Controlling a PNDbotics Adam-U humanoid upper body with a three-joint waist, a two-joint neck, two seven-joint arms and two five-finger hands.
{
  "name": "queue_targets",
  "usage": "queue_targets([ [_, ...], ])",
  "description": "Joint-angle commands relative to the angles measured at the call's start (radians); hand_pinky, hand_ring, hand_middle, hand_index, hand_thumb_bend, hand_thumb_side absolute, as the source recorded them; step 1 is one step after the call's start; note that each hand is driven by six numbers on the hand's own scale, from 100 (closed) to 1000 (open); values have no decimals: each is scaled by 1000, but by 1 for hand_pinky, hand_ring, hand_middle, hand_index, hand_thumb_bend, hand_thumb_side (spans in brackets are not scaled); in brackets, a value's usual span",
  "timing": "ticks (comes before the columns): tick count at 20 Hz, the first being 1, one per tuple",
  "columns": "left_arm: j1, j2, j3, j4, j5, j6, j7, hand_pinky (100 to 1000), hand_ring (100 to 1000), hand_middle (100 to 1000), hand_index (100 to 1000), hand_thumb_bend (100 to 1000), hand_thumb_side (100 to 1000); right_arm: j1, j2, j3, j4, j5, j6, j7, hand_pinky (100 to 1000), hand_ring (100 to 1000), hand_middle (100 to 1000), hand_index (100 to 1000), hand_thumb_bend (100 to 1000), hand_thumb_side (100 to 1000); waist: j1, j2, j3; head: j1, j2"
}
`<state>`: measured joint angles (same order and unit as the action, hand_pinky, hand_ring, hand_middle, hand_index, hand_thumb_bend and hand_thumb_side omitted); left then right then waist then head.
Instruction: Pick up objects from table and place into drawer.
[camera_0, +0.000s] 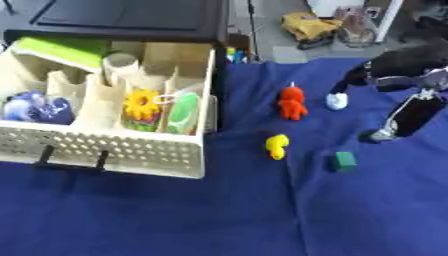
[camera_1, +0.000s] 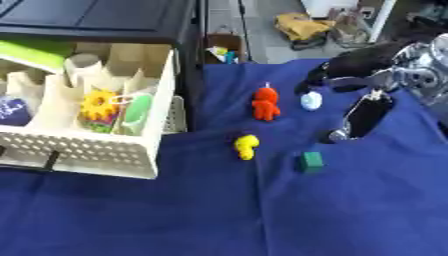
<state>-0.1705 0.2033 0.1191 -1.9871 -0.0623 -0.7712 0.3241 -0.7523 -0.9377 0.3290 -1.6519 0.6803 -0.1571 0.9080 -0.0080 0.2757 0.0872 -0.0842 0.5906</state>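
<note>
A blue cloth (camera_0: 219, 215) covers the table, and four small things lie loose on its right half. The red figure (camera_0: 292, 103) has a rounded head and short legs, with a thin pale stem on top. Right of it, well apart, lies a small white piece (camera_0: 337, 101) with a rounded shape that is hard to make out. Below the red figure sits a yellow toy (camera_0: 277, 146), curved and lumpy, and to its right a green block (camera_0: 344, 161) with square faces.

The cream drawer (camera_0: 114, 150) stands pulled out at the left, its front wall perforated and its inside split by dividers. One compartment holds a yellow flower-shaped piece (camera_0: 142, 105), the one beside it a green oblong thing (camera_0: 183, 112). A blue and white bundle (camera_0: 35, 107) lies at the left end and a green slab (camera_0: 61, 50) at the back.

The right hand (camera_1: 350, 75) comes in from the upper right, dark and blurred, its fingers reaching down over the cloth just beside the white piece. It holds nothing that can be seen, and whether the fingers are straight or curled cannot be told. Its wrist is cut off by the edge.
</note>
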Motion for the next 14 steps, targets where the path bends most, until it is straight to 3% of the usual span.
queue_targets([
  [1, -13, 24, -3, -13, 4, -3, -2, 539, 688, 729, 847, 427, 1000, -2, -28, 0, 15, 22, 12, -1, 863, 913, 839, 956, 443, 383, -1, -14, 1, -3, -12],
  [5, -16, 23, -3, -13, 4, -2, -3, 539, 688, 729, 847, 425, 1000, 13, -21, 8, 29, 36, 20, -1, 858, 911, 832, 945, 459, 372, -2, -10, 1, -4, -11],
  [6, -16, 23, -3, -13, 4, -2, -3, 538, 688, 729, 847, 425, 1000, 17, -19, 8, 29, 40, 23, -1, 857, 910, 827, 932, 539, 331, -2, -10, 1, -4, -11],
  [7, -17, 23, -3, -13, 4, -2, -4, 538, 688, 728, 847, 424, 1000, 21, -18, 9, 30, 43, 25, -1, 855, 909, 827, 928, 465, 372, -2, -9, 2, -4, -11],
  [14, -21, 22, -3, -13, 6, -1, -4, 538, 687, 727, 844, 419, 1000, 55, -6, 8, 19, 51, 49, -1, 845, 901, 799, 895, 469, 401, -3, -5, 5, -5, -13],
])
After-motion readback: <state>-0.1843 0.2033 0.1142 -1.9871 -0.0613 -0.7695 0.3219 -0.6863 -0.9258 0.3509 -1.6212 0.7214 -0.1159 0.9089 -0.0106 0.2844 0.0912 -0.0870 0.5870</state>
